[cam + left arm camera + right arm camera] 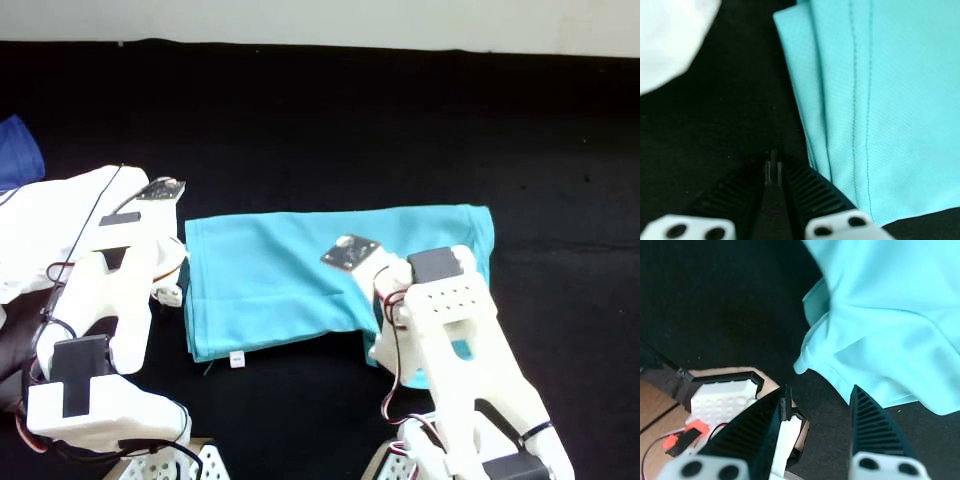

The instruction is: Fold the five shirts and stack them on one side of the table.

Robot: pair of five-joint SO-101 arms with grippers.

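It was a robotics lab bench: black-draped table (pixel 330 110), pale wall (pixel 300 20), left arm (pixel 105 290) and right arm (pixel 455 320) showing bare wires.

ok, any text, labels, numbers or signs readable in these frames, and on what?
Nothing legible.
Small white tag at the near edge of the teal shirt: too small to read, if it carries print at all.
Teal shirt in both wrist views: plain fabric with stitch lines, no print.

A black table (pixel 330 110) runs back to a pale wall (pixel 400 22).
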